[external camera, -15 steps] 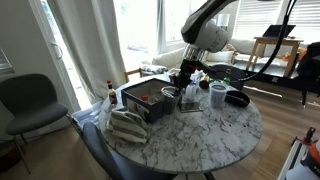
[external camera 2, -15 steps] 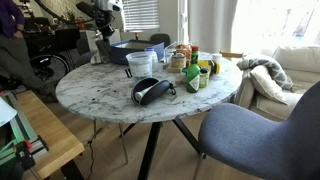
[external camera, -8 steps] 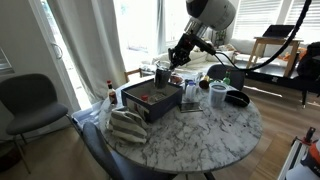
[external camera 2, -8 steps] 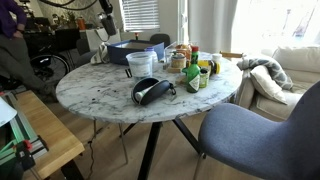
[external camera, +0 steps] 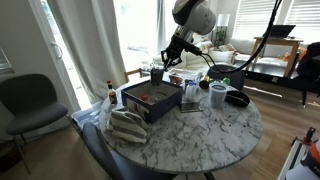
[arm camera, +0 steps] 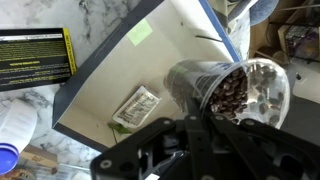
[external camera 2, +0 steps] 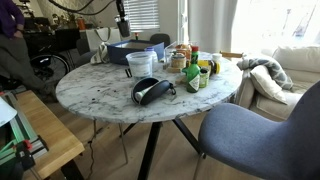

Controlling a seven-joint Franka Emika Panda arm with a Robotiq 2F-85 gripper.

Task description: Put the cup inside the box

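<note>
My gripper (external camera: 160, 67) is shut on a clear plastic cup (arm camera: 225, 88) with dark brown contents, held in the air above the dark blue box (external camera: 150, 98). In the wrist view the cup lies on its side across the jaws, over the box's pale inside (arm camera: 150, 75), where a small white packet (arm camera: 135, 106) lies. In an exterior view the gripper (external camera 2: 122, 27) hangs above the box (external camera 2: 130, 51) at the table's far side.
A round marble table (external camera: 215, 130) carries a white lidded cup (external camera: 218, 96), an open black case (external camera 2: 150, 89), bottles and jars (external camera 2: 192, 68), and a folded cloth (external camera: 125, 125). A black and yellow booklet (arm camera: 35, 55) lies beside the box. Chairs stand around the table.
The arm has lifted the held cup higher and carried it over the box.
</note>
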